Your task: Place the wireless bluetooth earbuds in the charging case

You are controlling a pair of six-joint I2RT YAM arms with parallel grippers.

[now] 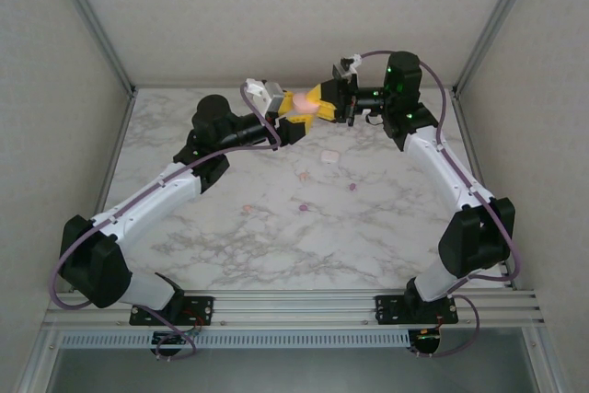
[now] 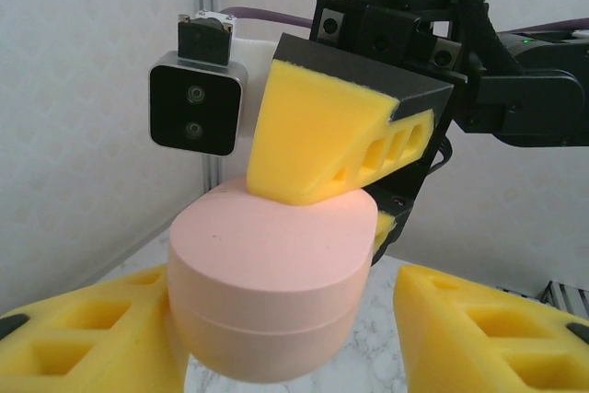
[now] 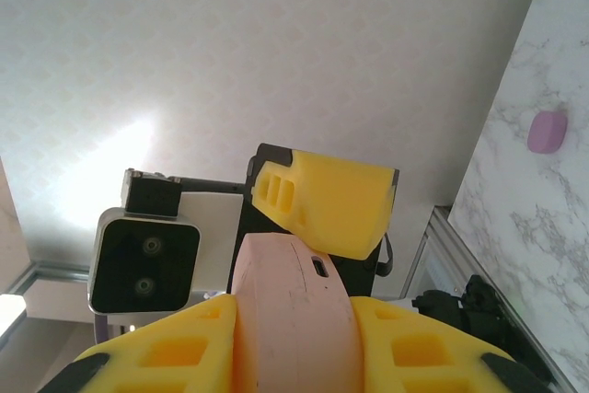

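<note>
right gripper (image 3: 293, 324): clamped on smooth round pink case (image 2: 267, 292)
left gripper (image 2: 285, 333): spread apart
right wrist cam: port (image 3: 319, 267) on rim

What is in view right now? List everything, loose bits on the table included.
pink case: one, pink, held in the air over the table's far side.
pale piece: one, whitish, on the table just nearer than the held case.
purple piece: one, purple, on the table right of centre.
tiny pieces: three, pinkish or purple, table centre and left of centre; too small to identify.
table: one, white-grey marble.
right gripper: one, yellow fingers shut on the pink case's sides.
left gripper: one, yellow fingers open around the case, gap on one side.
arms: two, black and white, left arm, right arm.
</note>
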